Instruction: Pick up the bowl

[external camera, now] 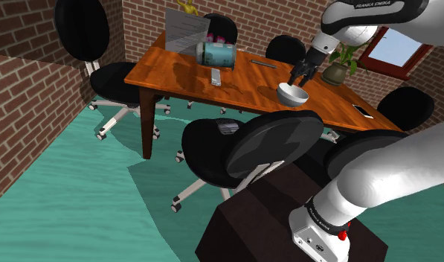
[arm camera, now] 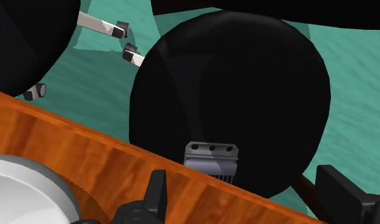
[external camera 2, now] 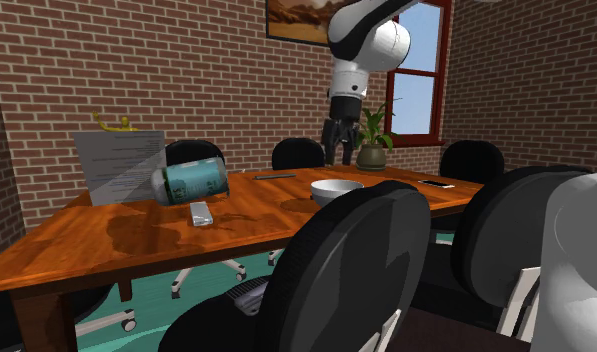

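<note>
Bowl (external camera: 293, 94) sits on the table (external camera: 175, 74), not picked up yet. Hand (external camera: 299, 77) hangs open at its twelve o'clock in the shoulder view, empty.

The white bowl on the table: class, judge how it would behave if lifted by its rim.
The bowl looks rigid, so it probably won't flex. Its smooth rim could slip from the hand. Sitting wide and low, it seems unlikely to tip.

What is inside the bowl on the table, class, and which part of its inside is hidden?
Nothing shows inside the bowl: the shoulder view shows a plain pale hollow. Its near inner wall is hidden behind the rim.
</note>
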Motion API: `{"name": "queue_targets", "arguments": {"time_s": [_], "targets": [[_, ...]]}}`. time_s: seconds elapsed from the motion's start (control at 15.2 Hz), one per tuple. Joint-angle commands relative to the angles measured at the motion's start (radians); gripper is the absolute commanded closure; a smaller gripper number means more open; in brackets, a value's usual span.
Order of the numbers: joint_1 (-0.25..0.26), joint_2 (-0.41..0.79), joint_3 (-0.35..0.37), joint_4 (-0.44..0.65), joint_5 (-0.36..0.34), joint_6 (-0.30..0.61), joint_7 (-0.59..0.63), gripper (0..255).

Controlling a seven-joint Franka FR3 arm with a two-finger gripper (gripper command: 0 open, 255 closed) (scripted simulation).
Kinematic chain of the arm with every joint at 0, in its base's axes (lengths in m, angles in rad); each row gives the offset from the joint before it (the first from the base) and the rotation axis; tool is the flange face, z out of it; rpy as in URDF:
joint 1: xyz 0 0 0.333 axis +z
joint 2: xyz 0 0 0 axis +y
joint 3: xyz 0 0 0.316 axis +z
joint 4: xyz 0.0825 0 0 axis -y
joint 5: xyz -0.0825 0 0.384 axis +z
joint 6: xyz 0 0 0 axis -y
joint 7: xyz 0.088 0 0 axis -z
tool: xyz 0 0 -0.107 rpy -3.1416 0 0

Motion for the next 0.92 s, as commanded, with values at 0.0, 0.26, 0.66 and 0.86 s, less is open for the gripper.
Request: {"name": "queue_targets", "arguments": {"time_s": [0.0,0.26,0.66,0.86], "targets": [[-0.006,0.063,-0.041,0.039,0.016,0.019,-0.058,0],[-0.02,0.201,-0.11,0.141,0.073,0.034,-0.171,0],[-0.078,0.438,-0.179,0.337,0.206,0.019,-0.345,0],[-0.133,0.564,-0.191,0.456,0.279,-0.008,-0.422,0]]}}
